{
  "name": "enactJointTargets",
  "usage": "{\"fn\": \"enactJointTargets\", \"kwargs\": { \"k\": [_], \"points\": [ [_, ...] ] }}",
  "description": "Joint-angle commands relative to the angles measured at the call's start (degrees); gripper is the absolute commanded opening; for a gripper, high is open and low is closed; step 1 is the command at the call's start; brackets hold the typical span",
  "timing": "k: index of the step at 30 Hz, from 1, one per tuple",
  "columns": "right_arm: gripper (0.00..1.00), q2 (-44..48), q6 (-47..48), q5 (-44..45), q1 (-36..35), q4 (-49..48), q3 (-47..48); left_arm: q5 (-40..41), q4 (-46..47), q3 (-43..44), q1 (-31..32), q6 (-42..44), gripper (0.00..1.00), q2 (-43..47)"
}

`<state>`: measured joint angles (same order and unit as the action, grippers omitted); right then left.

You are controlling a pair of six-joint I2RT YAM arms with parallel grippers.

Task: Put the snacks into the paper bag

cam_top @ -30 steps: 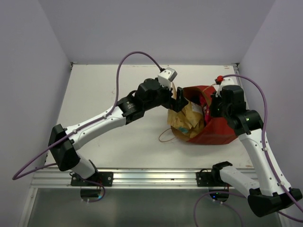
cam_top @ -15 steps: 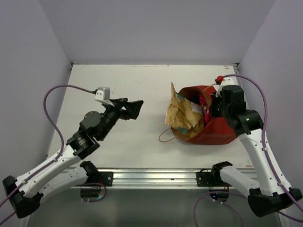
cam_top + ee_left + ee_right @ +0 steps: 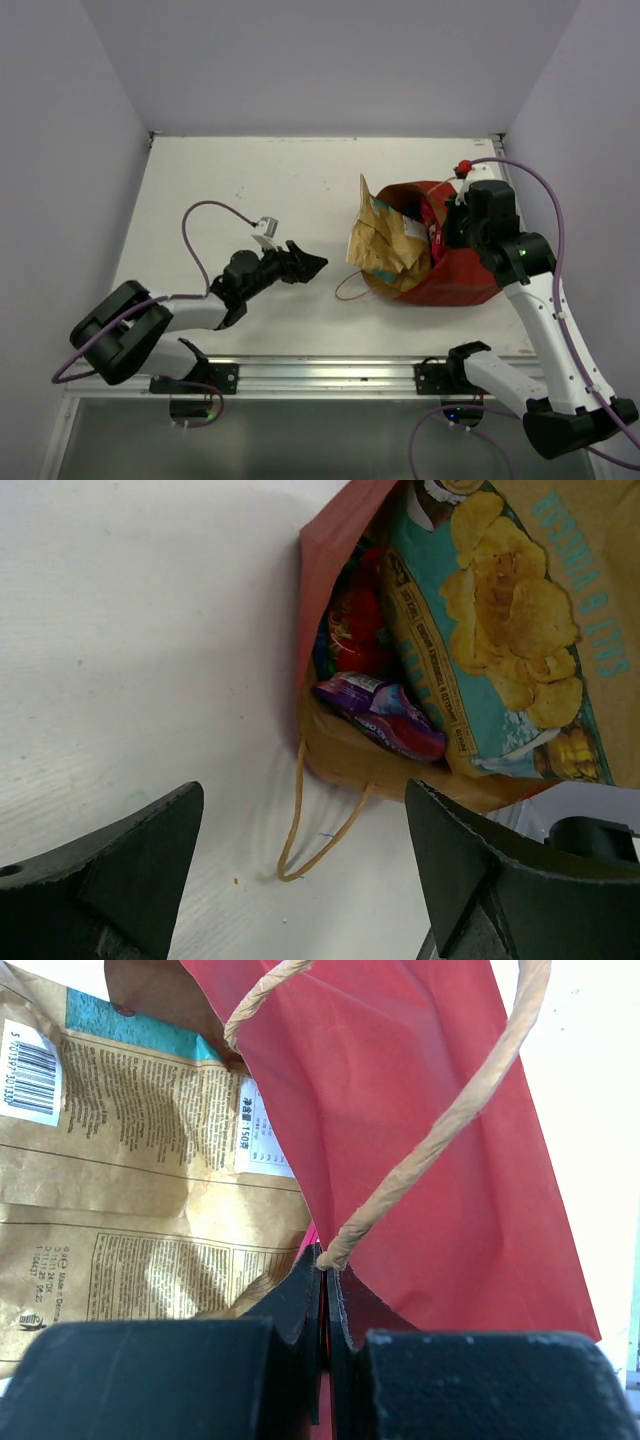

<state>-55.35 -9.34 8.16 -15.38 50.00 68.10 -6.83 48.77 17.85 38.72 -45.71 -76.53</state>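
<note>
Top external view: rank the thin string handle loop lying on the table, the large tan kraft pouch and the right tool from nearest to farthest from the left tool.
1. Thin string handle loop: on the table, just right of the left tool.
2. Large tan kraft pouch: in the red-brown paper bag mouth.
3. Right tool: at the bag's right rim, farthest.

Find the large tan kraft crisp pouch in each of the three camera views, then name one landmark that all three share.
Top external: tan kraft pouch right of centre, sticking out of the bag's mouth toward the left.
Left wrist: pouch at upper right, teal front with printed crisps showing.
Right wrist: pouch fills the left half, printed back with barcode showing.
Shared landmark: the red paper bag holding it.
</note>
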Motion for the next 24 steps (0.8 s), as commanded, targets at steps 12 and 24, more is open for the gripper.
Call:
{"fn": "enactJointTargets", "kwargs": {
  "k": [12, 24],
  "points": [
    [0.00, 1.2, 0.3, -0.2, -0.1, -3.2, 1.3, -11.7, 54.5, 10.3, 1.2, -18.5, 0.86, -40.6],
    [0.00, 0.9, 0.4, -0.3, -0.1, -3.6, 0.7, -9.2, 33.7, 24.9, 8.0, -9.5, 0.82, -39.0]
  ]
}}
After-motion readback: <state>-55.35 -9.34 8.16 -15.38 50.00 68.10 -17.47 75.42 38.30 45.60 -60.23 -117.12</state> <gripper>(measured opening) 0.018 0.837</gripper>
